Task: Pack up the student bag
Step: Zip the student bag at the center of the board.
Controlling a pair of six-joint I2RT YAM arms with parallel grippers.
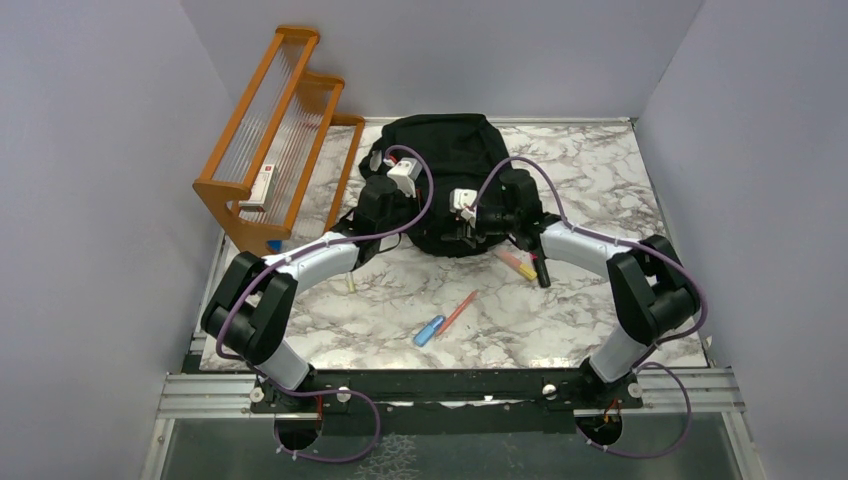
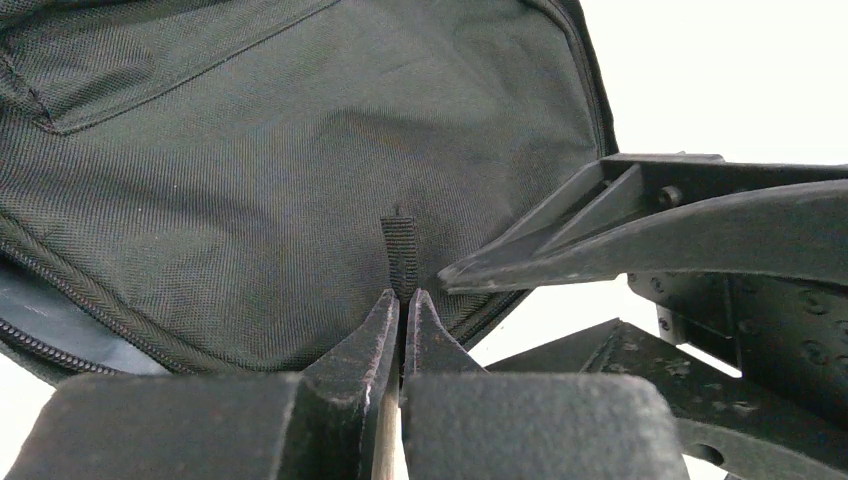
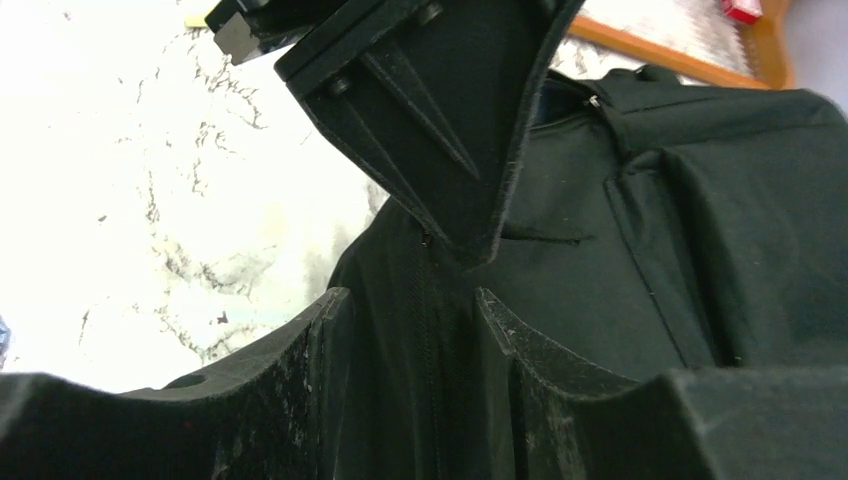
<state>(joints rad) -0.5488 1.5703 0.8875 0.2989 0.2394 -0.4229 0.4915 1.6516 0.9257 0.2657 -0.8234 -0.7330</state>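
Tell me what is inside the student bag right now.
Only a strip of grey lining shows beside the zip of the student bag. Its black fabric covers the rest, so any contents are hidden.

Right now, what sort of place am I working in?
Probably a lab test cell: a marble-pattern tabletop boxed in by plain lilac walls, with staged props, a student bag and a wooden rack.

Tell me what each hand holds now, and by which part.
The left hand pinches the student bag by its small webbing tab. The right hand is open astride the bag's fabric and holds nothing.
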